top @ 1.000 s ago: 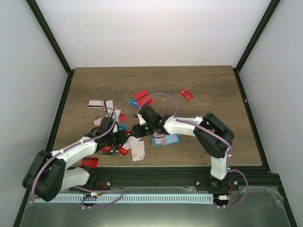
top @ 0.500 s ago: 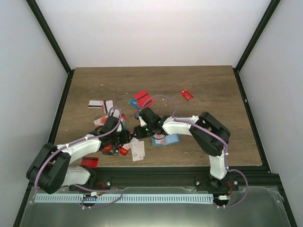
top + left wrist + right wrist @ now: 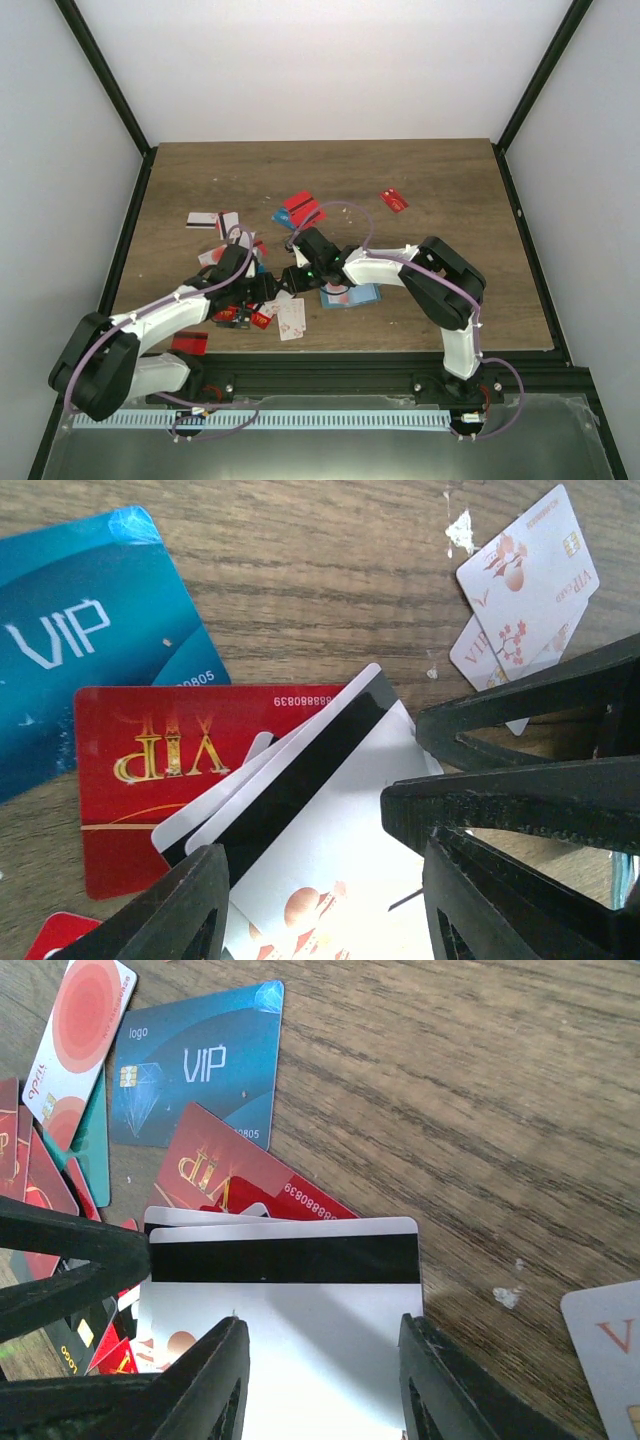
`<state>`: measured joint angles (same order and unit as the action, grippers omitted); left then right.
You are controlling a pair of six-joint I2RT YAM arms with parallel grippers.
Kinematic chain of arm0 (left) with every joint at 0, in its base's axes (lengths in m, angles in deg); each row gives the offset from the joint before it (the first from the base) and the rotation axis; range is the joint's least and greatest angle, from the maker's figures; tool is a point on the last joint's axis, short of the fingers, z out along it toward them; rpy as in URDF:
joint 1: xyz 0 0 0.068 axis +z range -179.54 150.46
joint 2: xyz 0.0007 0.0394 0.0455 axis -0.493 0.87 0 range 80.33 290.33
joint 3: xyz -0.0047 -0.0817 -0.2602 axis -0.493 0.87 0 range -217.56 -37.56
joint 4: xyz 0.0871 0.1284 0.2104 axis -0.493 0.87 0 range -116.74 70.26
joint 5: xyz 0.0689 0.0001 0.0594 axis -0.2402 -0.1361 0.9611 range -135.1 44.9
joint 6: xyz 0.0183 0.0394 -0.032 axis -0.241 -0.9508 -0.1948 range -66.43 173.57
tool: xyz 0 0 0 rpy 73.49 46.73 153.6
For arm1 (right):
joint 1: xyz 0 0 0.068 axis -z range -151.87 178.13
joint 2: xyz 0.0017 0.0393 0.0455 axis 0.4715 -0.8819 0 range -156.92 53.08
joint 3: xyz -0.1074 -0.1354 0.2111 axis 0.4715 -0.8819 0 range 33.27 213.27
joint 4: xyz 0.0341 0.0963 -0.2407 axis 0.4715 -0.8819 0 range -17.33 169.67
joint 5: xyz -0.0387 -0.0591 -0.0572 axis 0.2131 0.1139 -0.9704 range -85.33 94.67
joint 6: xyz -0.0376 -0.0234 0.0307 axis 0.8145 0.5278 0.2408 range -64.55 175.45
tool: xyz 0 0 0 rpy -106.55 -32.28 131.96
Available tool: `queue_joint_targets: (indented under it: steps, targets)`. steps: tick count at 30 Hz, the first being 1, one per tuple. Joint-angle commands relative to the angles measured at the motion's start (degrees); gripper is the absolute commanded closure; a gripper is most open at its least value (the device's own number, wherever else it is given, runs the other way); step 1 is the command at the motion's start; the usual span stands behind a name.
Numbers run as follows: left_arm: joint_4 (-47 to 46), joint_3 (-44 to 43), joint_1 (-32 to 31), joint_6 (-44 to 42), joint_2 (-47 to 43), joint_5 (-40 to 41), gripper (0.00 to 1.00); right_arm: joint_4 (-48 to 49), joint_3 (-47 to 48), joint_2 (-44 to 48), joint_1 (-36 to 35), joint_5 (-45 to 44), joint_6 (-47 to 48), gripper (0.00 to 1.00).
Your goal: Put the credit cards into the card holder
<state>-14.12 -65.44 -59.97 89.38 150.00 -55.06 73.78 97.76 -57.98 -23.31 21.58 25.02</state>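
Note:
A white credit card with a black stripe (image 3: 330, 810) (image 3: 290, 1305) lies across a red VIP card (image 3: 150, 770) (image 3: 215, 1170). My left gripper (image 3: 266, 290) (image 3: 318, 852) is open, its fingers on either side of the striped card. My right gripper (image 3: 292, 279) (image 3: 320, 1322) faces it from the other side, jaws apart. Its right finger is at the card's short edge and its left finger is over the card's face. Those right fingers (image 3: 500, 800) show in the left wrist view. The teal-blue card holder (image 3: 355, 296) lies open between the right wrist and the table's front edge.
A blue VIP card (image 3: 90, 670) (image 3: 200, 1065) lies beside the red one. White cards with red marks (image 3: 530, 580) lie close by. More cards are scattered around: red ones (image 3: 298, 208) (image 3: 394, 200), a striped one (image 3: 204, 220), a white one (image 3: 291, 318) and a red one by the front edge (image 3: 190, 343).
My left gripper's jaws have spread wider around the striped card, and the left arm has shifted slightly. The right arm has barely moved.

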Motion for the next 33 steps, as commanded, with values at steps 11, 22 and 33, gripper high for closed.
queue_joint_targets:
  steps: [11, 22, 33]
  targets:
    - [0.9, 0.7, -0.2, 1.1, 2.3, -0.1, 0.43, -2.0, -1.6, -2.7, 0.0, 0.1, 0.8, 0.57]
    - [0.1, 1.7, -0.2, 1.8, 1.0, 0.4, 0.39, -2.0, -1.3, -3.0, 0.0, 0.4, 1.0, 0.57]
    - [-5.7, 2.4, -0.2, 1.8, 2.6, -2.5, 0.42, -1.8, -1.0, -3.6, 0.0, 1.1, 0.9, 0.57]
